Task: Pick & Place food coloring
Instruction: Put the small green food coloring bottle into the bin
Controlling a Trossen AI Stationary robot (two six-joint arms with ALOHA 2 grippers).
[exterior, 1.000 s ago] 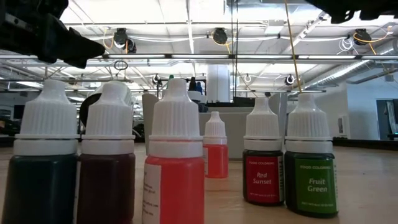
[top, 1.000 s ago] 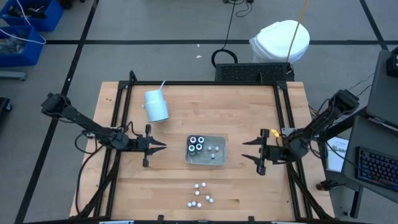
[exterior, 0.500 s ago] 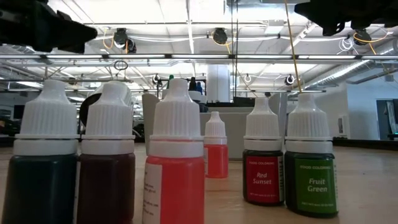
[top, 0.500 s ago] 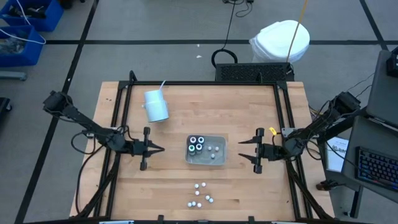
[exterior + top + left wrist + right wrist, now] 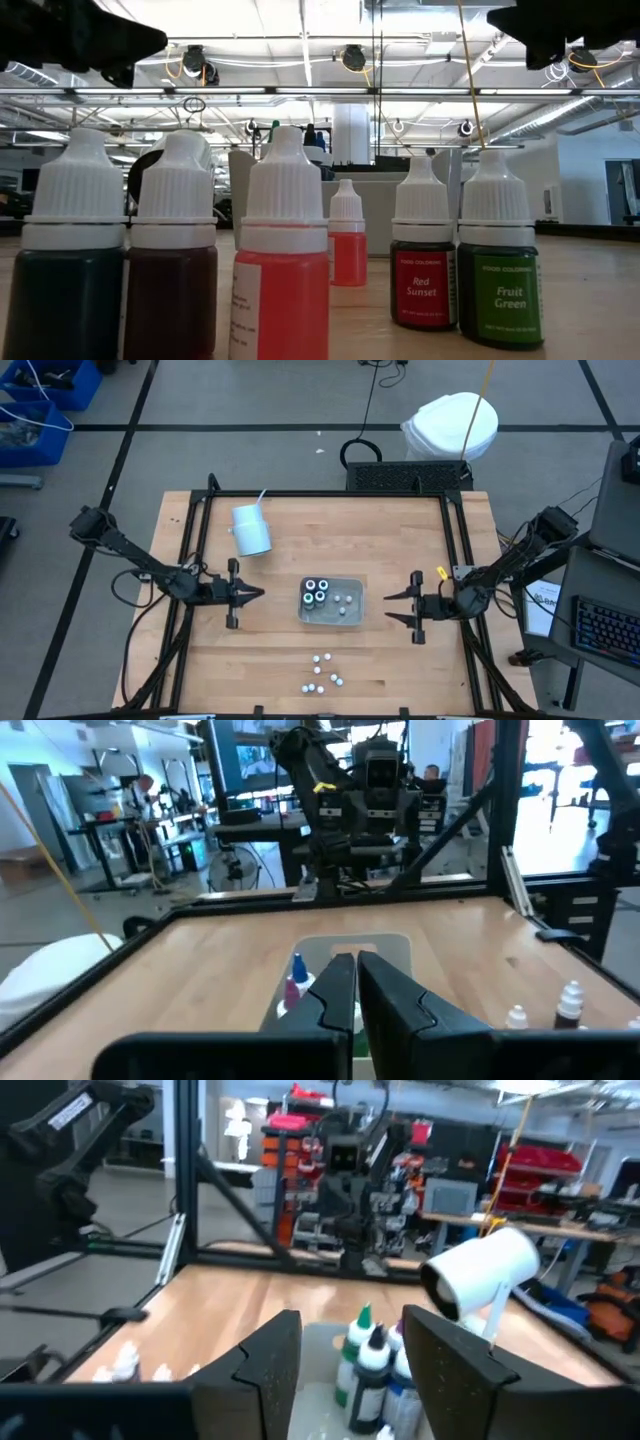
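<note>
Several food coloring bottles [image 5: 317,593] stand upright in a clear tray [image 5: 355,582] at the table's middle; in the right wrist view they show as dark bottles with pointed caps [image 5: 372,1365]. Several more white-capped bottles [image 5: 322,672] stand on the wood near the front edge, close up in the low view [image 5: 283,250]. My left gripper [image 5: 260,594] hovers level, left of the tray, shut and holding nothing [image 5: 356,988]. My right gripper [image 5: 390,608] hovers level, right of the tray, open and pointing at it [image 5: 350,1355].
A white cup with a straw [image 5: 250,530] lies on its side at the back left. A black frame [image 5: 320,495] runs along the table's back and sides. Bare wood lies between each gripper and the tray [image 5: 395,948].
My right gripper has rolled a little about the line it points along, and its fingers have drawn somewhat closer together while staying open. The bottles and the tray have kept still.
</note>
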